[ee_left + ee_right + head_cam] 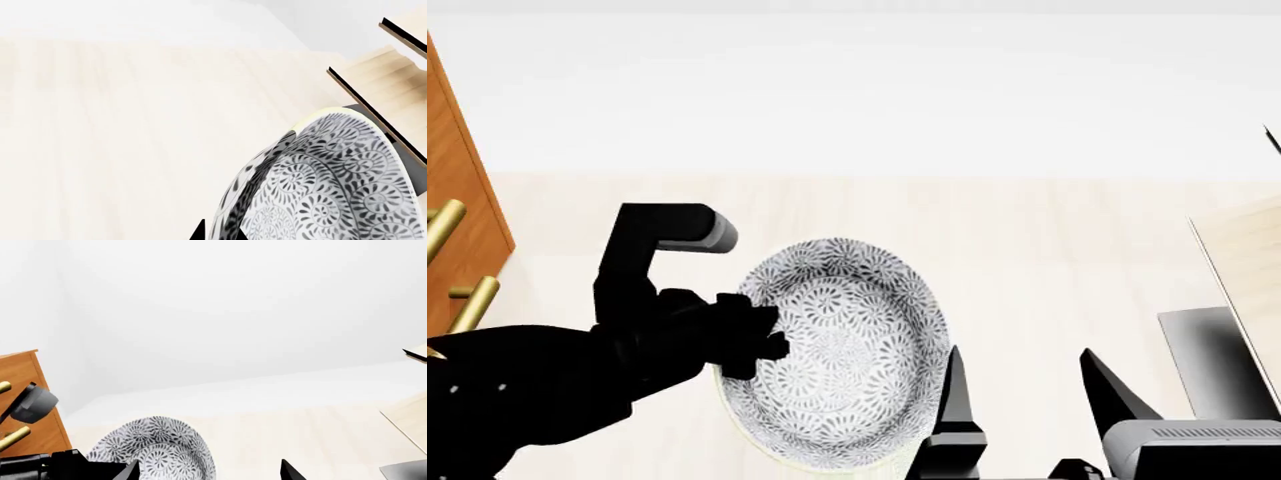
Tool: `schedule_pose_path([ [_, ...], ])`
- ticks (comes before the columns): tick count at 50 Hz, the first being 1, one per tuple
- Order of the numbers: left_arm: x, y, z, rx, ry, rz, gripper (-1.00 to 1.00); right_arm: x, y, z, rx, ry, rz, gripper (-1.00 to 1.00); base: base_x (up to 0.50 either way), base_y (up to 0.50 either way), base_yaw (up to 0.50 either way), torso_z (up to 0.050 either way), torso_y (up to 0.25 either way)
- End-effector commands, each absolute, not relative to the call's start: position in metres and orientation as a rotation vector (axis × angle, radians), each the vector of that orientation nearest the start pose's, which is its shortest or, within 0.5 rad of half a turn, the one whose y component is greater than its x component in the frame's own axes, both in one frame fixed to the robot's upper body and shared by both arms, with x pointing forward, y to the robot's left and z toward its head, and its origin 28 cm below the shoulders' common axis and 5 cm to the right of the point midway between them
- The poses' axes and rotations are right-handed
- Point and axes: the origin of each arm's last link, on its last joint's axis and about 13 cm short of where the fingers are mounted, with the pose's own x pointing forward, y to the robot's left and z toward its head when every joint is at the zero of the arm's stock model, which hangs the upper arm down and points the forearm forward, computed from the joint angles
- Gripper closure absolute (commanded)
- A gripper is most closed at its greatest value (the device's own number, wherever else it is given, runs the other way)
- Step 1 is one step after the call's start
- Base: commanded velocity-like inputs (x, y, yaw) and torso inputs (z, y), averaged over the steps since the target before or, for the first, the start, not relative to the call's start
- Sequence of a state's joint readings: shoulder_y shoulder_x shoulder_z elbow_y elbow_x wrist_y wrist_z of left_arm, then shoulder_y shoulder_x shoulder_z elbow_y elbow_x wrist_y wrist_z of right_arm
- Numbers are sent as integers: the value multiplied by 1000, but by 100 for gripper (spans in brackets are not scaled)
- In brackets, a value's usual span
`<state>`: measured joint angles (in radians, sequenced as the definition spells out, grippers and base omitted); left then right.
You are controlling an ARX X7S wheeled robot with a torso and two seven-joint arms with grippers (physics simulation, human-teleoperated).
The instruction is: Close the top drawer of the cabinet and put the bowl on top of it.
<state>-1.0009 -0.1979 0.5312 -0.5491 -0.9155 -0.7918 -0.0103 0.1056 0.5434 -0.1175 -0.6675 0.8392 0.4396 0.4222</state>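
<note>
With our left gripper clamped on the bowl rim and our right gripper spread empty beside it, we judge the carry underway, needing a lift onto the cabinet.

cabinet cropped, left hand grip unclear

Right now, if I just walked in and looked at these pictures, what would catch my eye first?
Most striking is the bowl, white with dense grey floral swirls, mid-scene above the pale wood floor, with the black left gripper at its rim. At the far left edge stands the orange-brown cabinet with its brass bar handles. The right gripper shows open at the bottom right.
</note>
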Motion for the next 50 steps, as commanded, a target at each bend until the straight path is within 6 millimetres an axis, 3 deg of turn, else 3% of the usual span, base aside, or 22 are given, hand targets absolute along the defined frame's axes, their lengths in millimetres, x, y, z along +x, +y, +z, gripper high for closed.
schedule_pose_path([
  [1,362,177,154,-230,495,-488,100,192,-124,144,191,-80,157,-100,0,0,0,0,0],
  [50,348,196,209,-253,349,-461,100,194,-122,145,186,-79,169,-100,0,0,0,0,0],
])
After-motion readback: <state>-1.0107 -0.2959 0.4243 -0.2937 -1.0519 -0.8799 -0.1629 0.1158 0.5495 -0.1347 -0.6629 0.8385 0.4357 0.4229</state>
